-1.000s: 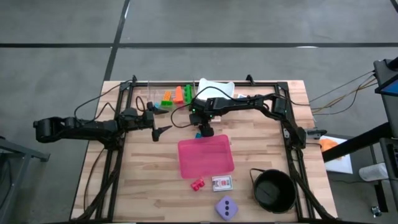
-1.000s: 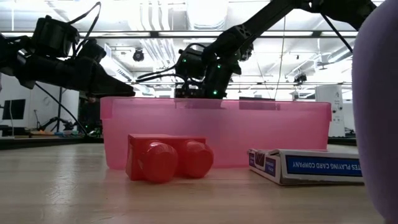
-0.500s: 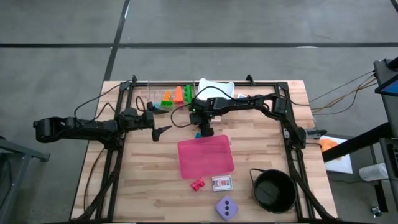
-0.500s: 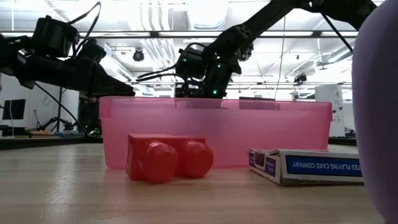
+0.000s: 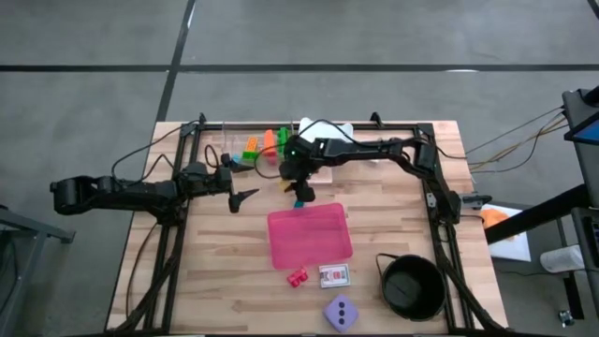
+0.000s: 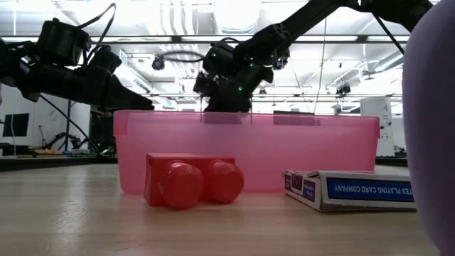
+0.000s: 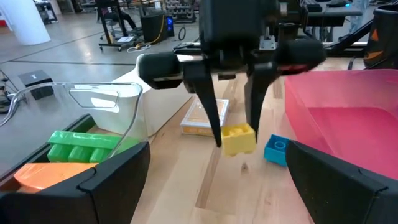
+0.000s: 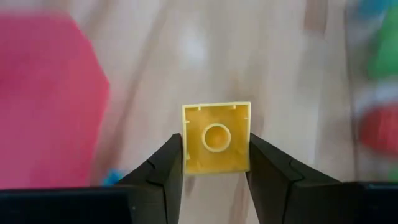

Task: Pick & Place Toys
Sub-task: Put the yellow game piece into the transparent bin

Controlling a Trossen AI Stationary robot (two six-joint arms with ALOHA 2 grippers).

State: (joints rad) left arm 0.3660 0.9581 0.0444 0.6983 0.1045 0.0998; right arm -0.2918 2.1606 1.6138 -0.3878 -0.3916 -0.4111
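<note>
Nearest me I see the lilac die (image 5: 341, 313) at the table's near edge, with a red brick (image 5: 298, 277) just left of a small card box (image 5: 334, 275). Beyond them sits the pink bin (image 5: 310, 235). Past its far edge my right gripper (image 7: 235, 134) is clamped on a yellow brick (image 8: 216, 137), lifted off the wood, a blue brick (image 7: 275, 150) below it. My left gripper (image 5: 245, 197) waits spread apart to the left. Farthest, green and orange bricks (image 5: 262, 144) lie in what looks like a clear tray.

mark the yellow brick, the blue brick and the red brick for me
yellow brick (image 7: 238, 139), left wrist view, on its side face between the right gripper's fingers.
blue brick (image 7: 275, 151), left wrist view, on its top.
red brick (image 6: 193, 180), low view, between its two studs.
</note>
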